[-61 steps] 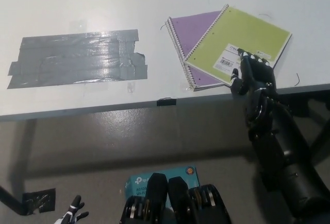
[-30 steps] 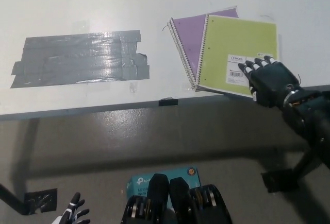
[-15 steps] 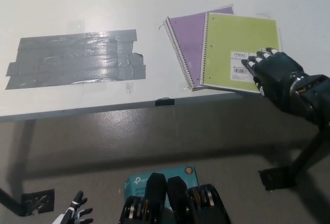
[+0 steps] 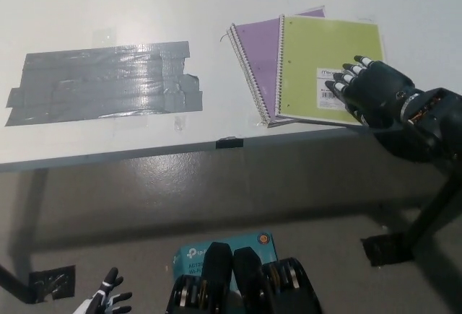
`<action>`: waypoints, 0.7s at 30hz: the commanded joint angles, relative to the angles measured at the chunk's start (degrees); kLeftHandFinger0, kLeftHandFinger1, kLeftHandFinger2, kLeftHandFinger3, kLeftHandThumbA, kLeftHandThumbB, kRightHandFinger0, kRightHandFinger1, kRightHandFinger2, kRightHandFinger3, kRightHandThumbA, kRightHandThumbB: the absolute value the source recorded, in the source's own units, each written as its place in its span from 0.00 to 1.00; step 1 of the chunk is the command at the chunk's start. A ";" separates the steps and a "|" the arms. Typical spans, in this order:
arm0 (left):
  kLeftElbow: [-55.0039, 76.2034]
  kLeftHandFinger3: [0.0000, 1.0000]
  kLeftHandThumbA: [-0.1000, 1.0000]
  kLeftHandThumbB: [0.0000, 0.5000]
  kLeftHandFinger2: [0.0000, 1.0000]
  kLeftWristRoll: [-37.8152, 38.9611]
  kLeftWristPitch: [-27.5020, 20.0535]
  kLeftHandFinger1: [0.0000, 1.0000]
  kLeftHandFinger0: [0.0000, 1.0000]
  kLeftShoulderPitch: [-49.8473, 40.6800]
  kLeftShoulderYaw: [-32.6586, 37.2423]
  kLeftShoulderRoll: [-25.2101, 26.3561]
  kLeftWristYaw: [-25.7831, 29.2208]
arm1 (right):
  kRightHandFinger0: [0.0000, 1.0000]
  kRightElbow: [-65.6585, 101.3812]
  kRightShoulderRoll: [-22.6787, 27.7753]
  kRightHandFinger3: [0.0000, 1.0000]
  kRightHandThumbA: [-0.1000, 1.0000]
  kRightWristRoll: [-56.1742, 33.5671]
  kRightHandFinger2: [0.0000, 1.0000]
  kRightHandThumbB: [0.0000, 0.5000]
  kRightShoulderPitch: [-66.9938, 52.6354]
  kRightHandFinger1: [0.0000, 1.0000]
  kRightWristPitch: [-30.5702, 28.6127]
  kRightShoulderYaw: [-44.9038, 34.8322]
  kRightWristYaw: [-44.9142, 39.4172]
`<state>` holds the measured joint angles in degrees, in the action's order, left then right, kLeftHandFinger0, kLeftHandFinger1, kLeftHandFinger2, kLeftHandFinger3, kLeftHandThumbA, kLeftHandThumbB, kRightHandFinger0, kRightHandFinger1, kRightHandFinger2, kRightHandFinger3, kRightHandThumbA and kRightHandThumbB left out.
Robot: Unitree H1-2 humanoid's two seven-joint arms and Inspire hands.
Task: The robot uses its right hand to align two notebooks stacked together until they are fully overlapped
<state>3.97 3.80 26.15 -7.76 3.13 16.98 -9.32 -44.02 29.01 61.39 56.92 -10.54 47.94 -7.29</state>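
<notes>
The green spiral notebook [image 4: 328, 65] lies on top of the purple spiral notebook [image 4: 258, 58] near the front right edge of the white table [image 4: 216, 3]. The two are not yet matched: a strip of purple cover shows along the green one's left side and a sliver at its top, and the purple book sits at a slight angle under it.

The black right hand [image 4: 372, 92] rests flat on the green cover's lower right corner, beside the barcode label [image 4: 333, 83], fingers spread and gripping nothing. Pressing down with an open palm likely lets it drag and turn the top book by friction rather than lift it.

Compared with two seconds ago, the green notebook has swung round: it then lay strongly skewed, one corner pointing toward the table's front edge, and now its sides run nearly parallel to that edge. The hand has stayed on the cover, coming in more from the right. A leftward slide and a small turn seem to remain.

Well to the left, a patch of grey duct tape [image 4: 105, 83] is stuck to the tabletop. The white left hand [image 4: 108, 301] hangs low at the bottom left, fingers apart, idle.
</notes>
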 commanded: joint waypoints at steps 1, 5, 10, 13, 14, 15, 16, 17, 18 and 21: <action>2.20 1.00 1.00 1.00 0.89 -0.57 0.78 0.87 0.88 -0.04 0.04 1.26 -0.94 | 1.00 -1.07 1.18 1.00 1.00 2.67 1.00 0.62 3.46 1.00 -2.75 -0.05 5.63; 2.27 1.00 1.00 1.00 0.88 -0.11 0.78 0.83 0.79 -0.11 -0.30 0.99 -0.97 | 1.00 0.11 0.63 1.00 1.00 2.58 1.00 0.64 2.81 1.00 -2.02 -0.63 4.78; 1.91 1.00 1.00 1.00 0.88 -0.74 0.73 0.84 0.78 -0.06 -0.09 1.17 -1.05 | 1.00 0.83 -1.12 1.00 1.00 2.15 1.00 0.57 2.05 1.00 -2.24 -0.67 4.16; 1.68 1.00 1.00 1.00 0.87 -0.98 0.78 0.83 0.76 0.23 0.19 0.82 -0.84 | 1.00 0.60 -1.25 1.00 1.00 2.71 1.00 0.56 1.81 1.00 -2.74 -0.22 4.80; 1.88 1.00 1.00 1.00 0.87 -0.61 0.78 0.84 0.77 0.18 0.07 0.75 -0.93 | 1.00 0.23 -2.03 1.00 1.00 3.91 1.00 0.57 1.37 1.00 -2.65 0.92 5.11; 1.84 1.00 1.00 1.00 0.86 -0.42 0.78 0.83 0.78 0.25 0.04 0.75 -1.01 | 1.00 0.29 -2.04 1.00 1.00 4.73 1.00 0.60 1.04 1.00 -2.92 1.48 6.19; 1.78 1.00 1.00 1.00 0.85 -0.45 0.78 0.82 0.78 0.28 0.02 0.71 -0.92 | 1.00 0.79 -2.00 1.00 1.00 4.84 1.00 0.60 0.66 1.00 -2.89 1.55 6.10; 1.75 1.00 1.00 1.00 0.85 -0.50 0.78 0.82 0.77 0.34 0.07 0.70 -0.90 | 1.00 1.10 -1.88 1.00 1.00 4.83 1.00 0.60 0.44 1.00 -2.84 1.56 6.04; 1.71 1.00 1.00 1.00 0.84 -0.36 0.78 0.82 0.78 0.36 0.03 0.66 -0.89 | 1.00 0.98 -1.93 1.00 1.00 5.14 1.00 0.61 0.16 1.00 -3.09 1.90 6.79; 1.74 1.00 1.00 1.00 0.82 -0.72 0.77 0.80 0.76 0.40 0.06 0.65 -0.82 | 1.00 0.77 -2.17 1.00 1.00 5.48 1.00 0.61 -0.52 1.00 -4.25 2.60 8.05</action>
<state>4.32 3.57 26.15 -7.74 3.13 16.97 -9.44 -44.27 27.21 64.85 56.67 -12.49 49.53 -2.18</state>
